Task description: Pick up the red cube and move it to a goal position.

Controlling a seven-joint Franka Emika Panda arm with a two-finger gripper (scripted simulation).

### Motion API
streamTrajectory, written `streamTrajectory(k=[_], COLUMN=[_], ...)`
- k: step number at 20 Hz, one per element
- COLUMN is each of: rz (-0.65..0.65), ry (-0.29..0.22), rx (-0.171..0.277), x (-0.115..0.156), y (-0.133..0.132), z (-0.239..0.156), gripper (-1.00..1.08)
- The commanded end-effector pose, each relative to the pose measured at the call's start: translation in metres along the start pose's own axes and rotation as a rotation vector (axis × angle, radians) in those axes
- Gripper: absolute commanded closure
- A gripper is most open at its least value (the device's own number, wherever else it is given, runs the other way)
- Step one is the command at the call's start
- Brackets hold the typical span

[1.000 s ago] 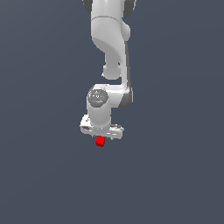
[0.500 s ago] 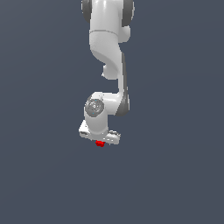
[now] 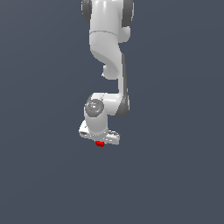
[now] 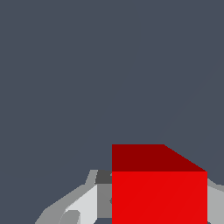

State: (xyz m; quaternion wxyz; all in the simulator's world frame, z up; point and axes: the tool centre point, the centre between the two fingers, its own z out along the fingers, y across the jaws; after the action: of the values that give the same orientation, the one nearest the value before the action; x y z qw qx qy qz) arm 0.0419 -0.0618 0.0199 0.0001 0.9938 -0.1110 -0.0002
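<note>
The red cube (image 3: 100,143) is tiny and bright red, and only its lower part shows under the white hand in the exterior view. My gripper (image 3: 99,141) points straight down over it, hanging from the white arm that comes in from the top of that view. In the wrist view the red cube (image 4: 159,192) fills the space between the two grey fingers (image 4: 85,203). One finger lies flush against each side of the cube, with no gap showing. The gripper (image 4: 159,205) is shut on the cube. No goal marker is in view.
A plain dark blue-grey floor (image 3: 175,175) surrounds the arm in both views. No other objects or edges are in view.
The gripper has come down over the red cube. The cube showed fully below the hand a second ago and is now mostly covered by it. The cube itself has barely shifted.
</note>
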Motion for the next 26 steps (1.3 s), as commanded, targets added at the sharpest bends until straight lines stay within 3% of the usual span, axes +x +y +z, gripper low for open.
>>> streamTrajectory(k=[1,14,26], rz=[0.0,0.0,0.0], ry=[0.0,0.0,0.0], rx=[0.0,0.0,0.001], x=[0.0,-0.015,-0.059], y=[0.0,0.004,0.017], z=[0.0,-0.027,-0.109], gripper=[1.08,1.08,1.08])
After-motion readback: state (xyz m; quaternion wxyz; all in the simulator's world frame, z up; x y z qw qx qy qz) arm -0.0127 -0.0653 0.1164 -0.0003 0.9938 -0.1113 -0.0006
